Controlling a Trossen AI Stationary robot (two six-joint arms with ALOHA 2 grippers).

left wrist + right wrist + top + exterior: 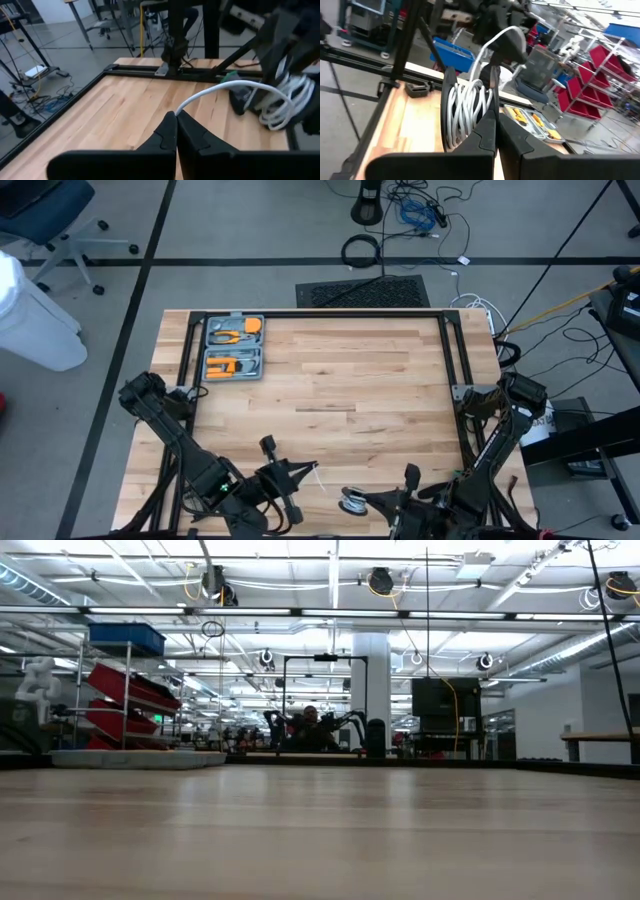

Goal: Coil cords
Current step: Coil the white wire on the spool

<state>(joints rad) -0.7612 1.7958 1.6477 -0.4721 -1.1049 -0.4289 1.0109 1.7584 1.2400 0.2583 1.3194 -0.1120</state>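
The thin white cord (235,86) runs in a slack arc from my left gripper (176,116) to the small round black-and-silver reel (352,500), where several turns are wound (467,115). Both grippers are near the table's near edge. My left gripper (303,473) is shut on the cord, left of the reel. My right gripper (372,500) is shut on the reel from its right side; it also shows in its wrist view (492,122). The low view shows neither gripper. My left gripper pinches the white cord (179,110) between its two fingertips; the cord comes out of the tips and arcs, slack and clear of the table, over to the reel. My right gripper is shut on the reel at its rim (491,102), beside the wound turns, coming level from the table's right. The fingers hide the exact place of contact.
A grey tool case (233,347) with orange tools lies open at the far left of the wooden table (350,370). A black frame rail (320,314) runs along the far edge and down both sides. Floor cables (420,215) lie beyond the table.
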